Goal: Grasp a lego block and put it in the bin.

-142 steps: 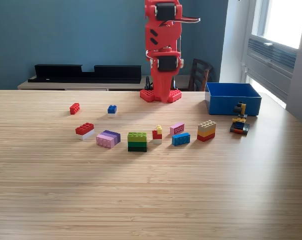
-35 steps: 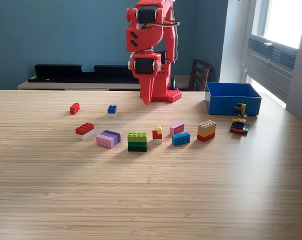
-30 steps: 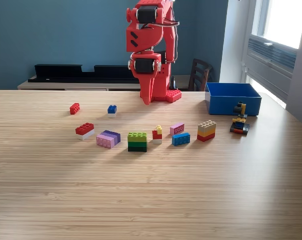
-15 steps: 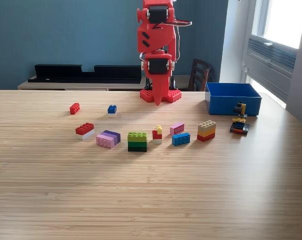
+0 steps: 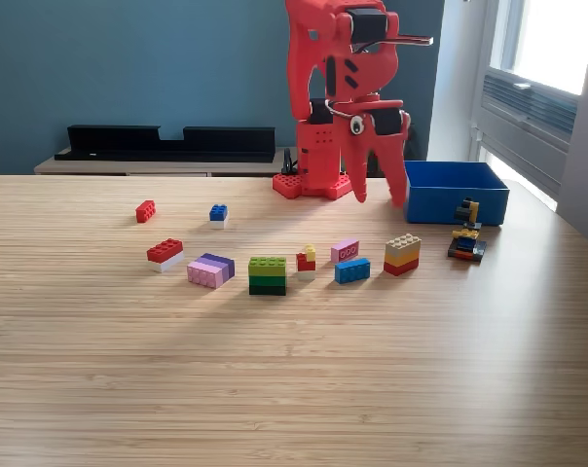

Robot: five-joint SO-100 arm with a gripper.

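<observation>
Across the middle of the wooden table [image 5: 275, 370] lies a row of lego blocks: a red-and-white one [image 5: 165, 254], a pink-and-purple one [image 5: 210, 269], a green stack [image 5: 267, 275], a small red-and-yellow piece [image 5: 306, 259], a pink one [image 5: 345, 250], a blue one [image 5: 352, 270] and a tan-yellow-red stack [image 5: 402, 254]. Farther back lie a red block [image 5: 145, 210] and a small blue block [image 5: 218, 212]. The blue bin [image 5: 455, 192] stands at the back right. My red gripper [image 5: 378, 195] hangs open above the table, just left of the bin, holding nothing.
A dark block pile [image 5: 466, 249] and a yellow-and-dark piece [image 5: 467, 212] sit in front of the bin. The arm's red base [image 5: 312, 183] is at the table's far edge. Behind it are a sideboard with black trays [image 5: 167, 143] and a chair [image 5: 389, 144].
The arm has swung from the exterior view's left to its right, toward the bin, and the gripper's fingers have spread apart. No block has moved.
</observation>
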